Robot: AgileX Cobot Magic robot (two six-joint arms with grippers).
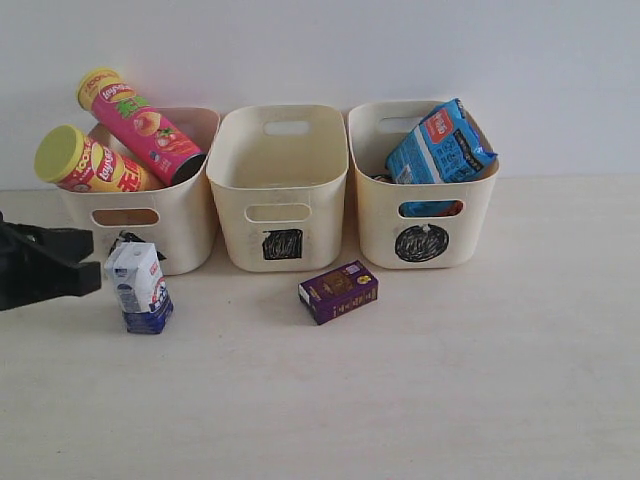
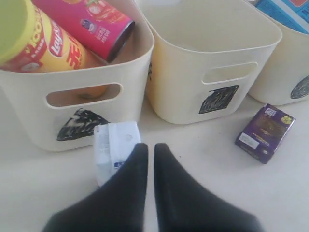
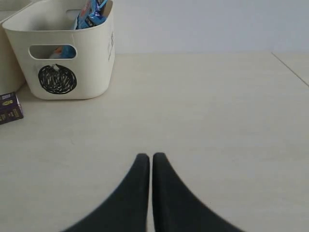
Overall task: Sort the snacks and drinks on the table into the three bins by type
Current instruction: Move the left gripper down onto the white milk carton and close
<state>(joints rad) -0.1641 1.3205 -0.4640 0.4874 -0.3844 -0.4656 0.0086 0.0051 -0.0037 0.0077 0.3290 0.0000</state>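
Two marked Lay's, pink tube (image 1: 140, 125), yellow-red tube (image 1: 95, 165), triangle-scribbled bin (image 1: 190, 218)

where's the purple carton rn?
Exterior view: the purple carton lies on the table near centre, in front of the middle bin and apart from it; the white carton stands further left.

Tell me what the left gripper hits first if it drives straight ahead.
Probably the small white carton with blue print, just ahead of the shut left gripper; depth is unclear, so it may only graze it.
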